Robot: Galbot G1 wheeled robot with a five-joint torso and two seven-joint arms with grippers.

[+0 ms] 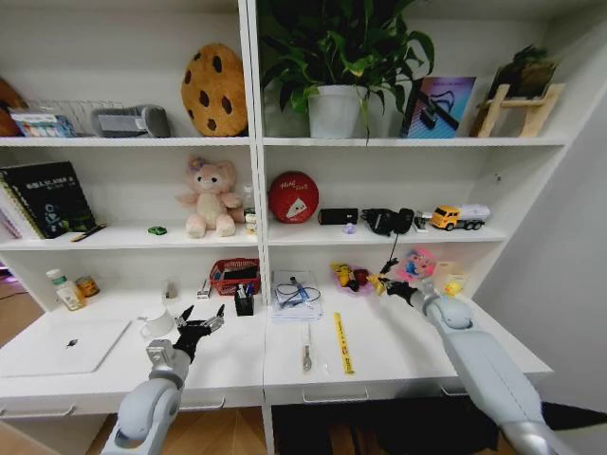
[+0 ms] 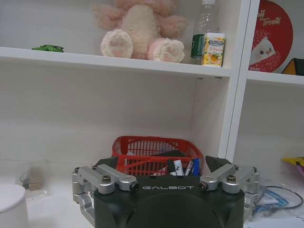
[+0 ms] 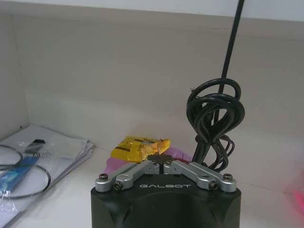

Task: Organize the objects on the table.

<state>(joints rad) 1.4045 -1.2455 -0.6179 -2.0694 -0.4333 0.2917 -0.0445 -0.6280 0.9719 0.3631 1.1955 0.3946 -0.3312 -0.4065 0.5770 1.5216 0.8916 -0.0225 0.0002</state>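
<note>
My left gripper hovers wide open before the red basket. My right gripper, jaws pinched together, sits right of that basket, holding a yellow packet.

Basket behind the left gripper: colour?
Red basket, mesh-sided; clearest in the left wrist view.

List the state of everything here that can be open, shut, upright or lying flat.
Left hand: open, over the white desk.
Right hand: shut, gripping a yellow packet.
Thin silver laptop: lid closed, flat.
Yellow ruler: lying flat.
Red mesh basket: upright.
Clear green-labelled bottle: upright on shelf.
</note>
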